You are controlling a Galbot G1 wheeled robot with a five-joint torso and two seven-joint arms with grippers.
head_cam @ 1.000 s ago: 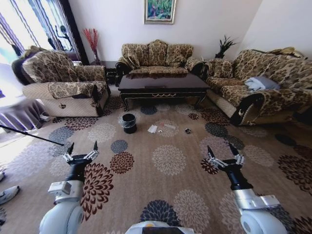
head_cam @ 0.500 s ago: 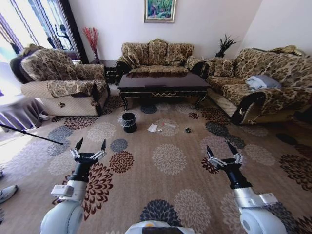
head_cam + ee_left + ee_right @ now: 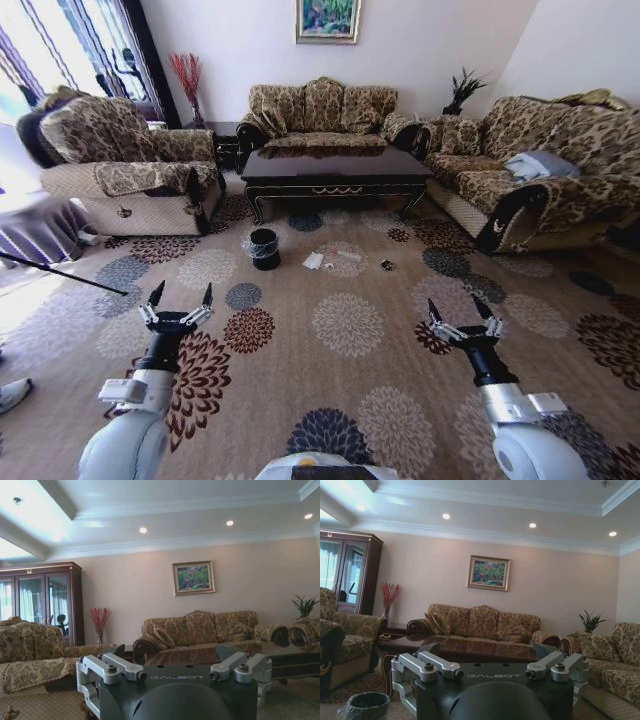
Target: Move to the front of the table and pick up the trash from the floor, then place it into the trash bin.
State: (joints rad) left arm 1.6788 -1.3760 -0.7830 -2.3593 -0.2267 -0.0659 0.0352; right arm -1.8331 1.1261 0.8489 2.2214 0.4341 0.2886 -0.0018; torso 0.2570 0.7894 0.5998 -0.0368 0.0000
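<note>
Grippers hung spread and empty: the left gripper and right gripper both forward, high over the patterned carpet, well short of the trash. That litter lay just right of the trash bin, in front of the table. The napkin looked light and limp, probably best pinched at an edge from above.

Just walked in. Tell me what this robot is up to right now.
It stands on the patterned carpet facing the table, holding nothing. The left gripper and right gripper are raised in front of it, both open. The trash lies on the floor in front of the table, unpicked, with the trash bin beside it on the robot's left.
</note>
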